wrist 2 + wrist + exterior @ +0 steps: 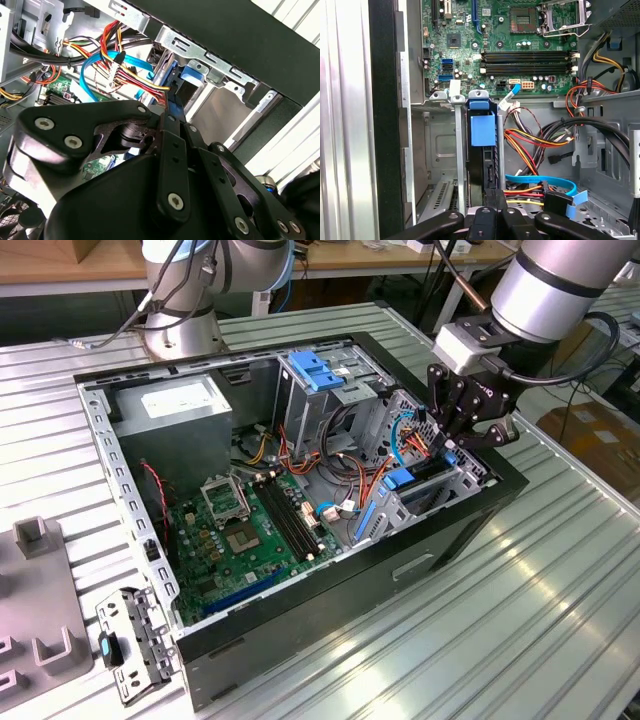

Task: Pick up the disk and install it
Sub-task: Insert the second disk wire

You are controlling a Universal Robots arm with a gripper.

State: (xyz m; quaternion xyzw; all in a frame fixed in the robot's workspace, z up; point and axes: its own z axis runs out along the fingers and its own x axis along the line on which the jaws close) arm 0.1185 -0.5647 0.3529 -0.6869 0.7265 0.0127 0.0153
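Lab: open computer case (300, 500) on slatted bench (560, 620).

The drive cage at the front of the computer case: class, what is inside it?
In the drive cage, the disk stands on edge in a slot, its blue carrier showing. The gripper sits over one end, hiding that part. The neighbouring slot beside it looks empty, showing bare metal.

A ribbed aluminium table (560, 590) of parallel slats fills the near scene, bright light glaring off its grooves. Far behind runs a wooden workbench (60, 270), with cardboard boxes (590, 430) on the floor at the exterior view's right. A grey moulded fixture (35, 600) lies at the left.
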